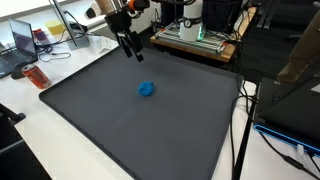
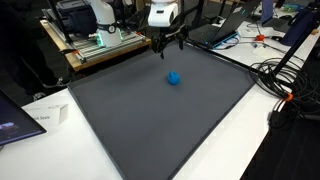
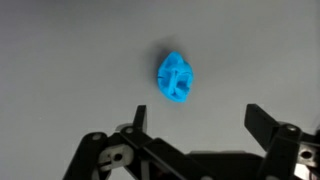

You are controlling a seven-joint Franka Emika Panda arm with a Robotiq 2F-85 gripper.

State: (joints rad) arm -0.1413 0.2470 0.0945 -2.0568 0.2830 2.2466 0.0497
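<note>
While clear of the blue lump [image 1: 146,89], gripper [image 1: 133,52] downward, jaws wide.

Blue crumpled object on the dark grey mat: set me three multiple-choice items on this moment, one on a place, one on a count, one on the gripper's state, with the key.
1. Where is the small blue crumpled object relative to the black Robotiq gripper?
A. Clamped in it
B. On the dark grey mat, apart from it
C. Hanging from one finger

2. How many loose things lie on the mat?
A. One
B. Two
C. Four

3. How do the gripper's jaws stand?
A. Shut on the object
B. Shut, empty
C. Open, empty

Key:
1 B: in both exterior views the object lies on the mat, clear of the gripper.
2 A: only the blue object shows on the mat.
3 C: the wrist view shows the fingers wide apart with nothing between them.
</note>
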